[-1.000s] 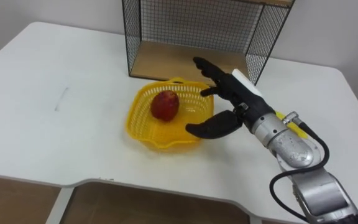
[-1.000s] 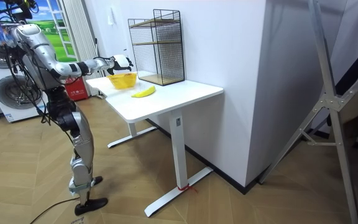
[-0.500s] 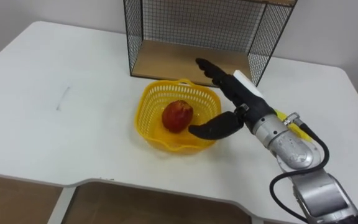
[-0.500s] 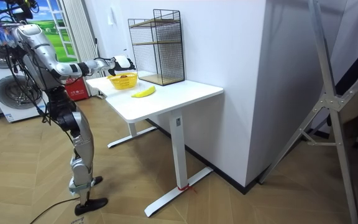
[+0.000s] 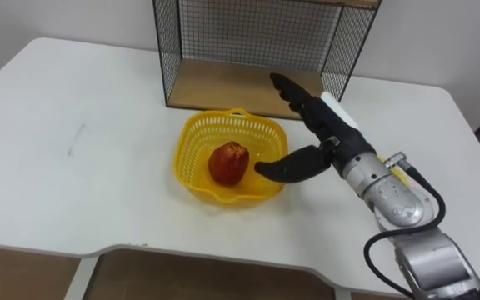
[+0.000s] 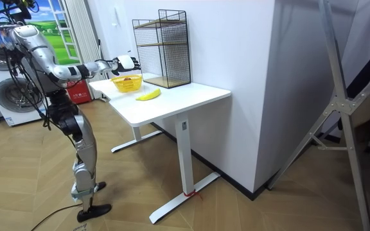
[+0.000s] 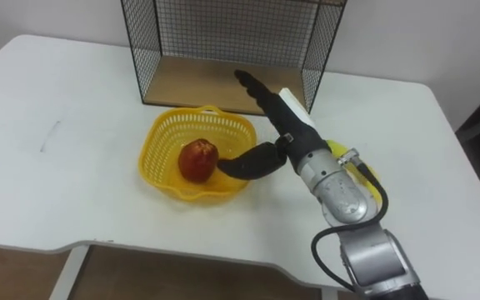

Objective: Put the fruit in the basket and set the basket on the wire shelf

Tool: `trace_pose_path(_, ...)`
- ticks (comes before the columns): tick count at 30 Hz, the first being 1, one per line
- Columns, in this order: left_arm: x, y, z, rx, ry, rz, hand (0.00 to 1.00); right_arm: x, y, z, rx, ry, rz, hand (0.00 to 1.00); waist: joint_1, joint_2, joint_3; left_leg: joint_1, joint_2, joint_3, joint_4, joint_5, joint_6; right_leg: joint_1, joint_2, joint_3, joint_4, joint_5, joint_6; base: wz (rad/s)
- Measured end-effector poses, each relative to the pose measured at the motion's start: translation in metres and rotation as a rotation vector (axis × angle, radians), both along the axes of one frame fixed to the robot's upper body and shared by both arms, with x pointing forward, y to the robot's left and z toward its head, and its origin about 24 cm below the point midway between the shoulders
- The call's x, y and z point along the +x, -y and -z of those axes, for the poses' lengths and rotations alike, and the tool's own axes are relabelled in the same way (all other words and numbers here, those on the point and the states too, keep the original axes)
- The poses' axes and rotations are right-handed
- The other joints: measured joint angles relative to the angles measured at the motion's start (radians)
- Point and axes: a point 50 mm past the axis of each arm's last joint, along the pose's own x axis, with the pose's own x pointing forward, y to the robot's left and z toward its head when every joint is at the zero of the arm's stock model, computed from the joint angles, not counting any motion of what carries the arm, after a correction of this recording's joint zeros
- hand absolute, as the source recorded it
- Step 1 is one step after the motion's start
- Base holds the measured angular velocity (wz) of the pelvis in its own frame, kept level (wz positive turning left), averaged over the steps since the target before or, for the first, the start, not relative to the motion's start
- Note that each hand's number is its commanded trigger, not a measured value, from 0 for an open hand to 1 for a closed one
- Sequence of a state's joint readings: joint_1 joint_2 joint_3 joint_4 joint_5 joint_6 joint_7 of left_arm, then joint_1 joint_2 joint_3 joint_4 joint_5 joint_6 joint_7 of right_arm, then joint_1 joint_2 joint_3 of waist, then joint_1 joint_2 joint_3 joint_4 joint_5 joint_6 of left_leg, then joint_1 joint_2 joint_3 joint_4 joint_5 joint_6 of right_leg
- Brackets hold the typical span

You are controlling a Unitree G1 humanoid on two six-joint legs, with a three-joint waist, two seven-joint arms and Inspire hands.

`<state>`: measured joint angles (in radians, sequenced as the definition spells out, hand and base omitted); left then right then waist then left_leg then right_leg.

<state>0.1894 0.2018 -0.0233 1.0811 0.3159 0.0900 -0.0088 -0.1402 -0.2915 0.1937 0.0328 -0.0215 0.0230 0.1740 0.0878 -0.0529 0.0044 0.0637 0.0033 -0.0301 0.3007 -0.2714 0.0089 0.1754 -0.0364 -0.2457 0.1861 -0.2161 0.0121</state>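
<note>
Has nudged yellow basket (image 5: 192,143) rightward, rolling apple (image 5: 228,162) to its middle. Holds right hand (image 5: 330,136) flat, grasping nothing, thumb against rim. Could tip basket by thumb push; could shelve it without banana (image 6: 148,95), lying on table (image 5: 73,192)

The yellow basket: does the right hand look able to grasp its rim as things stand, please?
Probably yes: the right hand is open beside the basket, thumb over its right rim, nothing in between.
</note>
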Motion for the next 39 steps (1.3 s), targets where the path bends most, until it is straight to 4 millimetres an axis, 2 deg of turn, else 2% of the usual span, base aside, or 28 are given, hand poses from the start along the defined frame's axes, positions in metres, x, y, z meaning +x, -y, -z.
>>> trace_pose_path(4, 0.0, 0.002, 0.001, -0.007, 0.003, 0.001, 0.0, 0.003, 0.015, -0.004, 0.101, -0.003, 0.069, 0.0, -0.005, 0.005, 0.0034, -0.001, 0.0, -0.001, 0.002, 0.001, 0.0, 0.001, 0.0, -0.001, 0.001, 0.002, -0.001, 0.0)
trace_pose_path(8, -0.007, 0.002, 0.002, -0.008, -0.019, -0.006, 0.0, 0.005, 0.033, -0.007, 0.121, 0.028, 0.174, 0.0, -0.009, 0.005, 0.0038, 0.002, 0.0, 0.002, 0.0, 0.002, -0.001, 0.001, 0.002, 0.009, 0.001, 0.004, -0.002, -0.01)
trace_pose_path(11, -0.014, 0.001, 0.002, -0.006, -0.033, -0.014, 0.0, 0.006, 0.045, -0.011, 0.129, 0.057, 0.248, 0.0, -0.031, 0.004, 0.0039, 0.0, 0.0, 0.002, -0.001, 0.003, -0.001, -0.002, 0.002, 0.009, -0.001, 0.004, -0.001, 0.0)
trace_pose_path(15, -0.023, -0.002, 0.001, 0.0, -0.045, -0.051, 0.0, 0.005, 0.063, -0.014, 0.127, 0.084, 0.35, 0.0, -0.059, -0.003, 0.0, 0.0, 0.001, 0.005, -0.006, 0.003, -0.001, -0.005, 0.002, 0.011, -0.001, 0.004, -0.001, -0.01)
trace_pose_path(20, -0.023, -0.006, 0.0, 0.01, -0.037, -0.076, 0.0, 0.003, 0.085, -0.005, 0.114, 0.06, 0.46, 0.0, -0.06, -0.01, -0.0051, -0.001, 0.002, 0.019, -0.012, 0.004, 0.0, -0.015, 0.001, 0.025, 0.001, 0.005, -0.001, -0.09)
trace_pose_path(25, -0.021, -0.008, -0.001, 0.014, -0.033, -0.081, 0.0, 0.001, 0.092, 0.011, 0.1, -0.007, 0.493, 0.0, -0.061, -0.02, -0.0097, 0.001, 0.002, 0.021, -0.009, 0.004, 0.001, -0.015, 0.001, 0.026, 0.001, 0.005, -0.001, -0.01)
trace_pose_path(30, -0.024, -0.01, -0.001, 0.021, -0.038, -0.087, 0.0, 0.0, 0.096, 0.021, 0.093, -0.049, 0.512, 0.0, -0.059, -0.025, -0.0075, 0.001, 0.002, 0.02, -0.008, 0.004, 0.001, -0.014, 0.001, 0.023, 0.002, 0.005, -0.001, 0.0)
trace_pose_path(39, -0.033, -0.01, -0.001, 0.021, -0.068, -0.096, 0.0, -0.001, 0.097, 0.021, 0.091, -0.05, 0.518, 0.0, -0.059, -0.018, -0.002, -0.003, 0.002, 0.018, -0.007, 0.004, 0.001, -0.015, 0.0, 0.02, 0.002, 0.006, -0.001, 0.0)
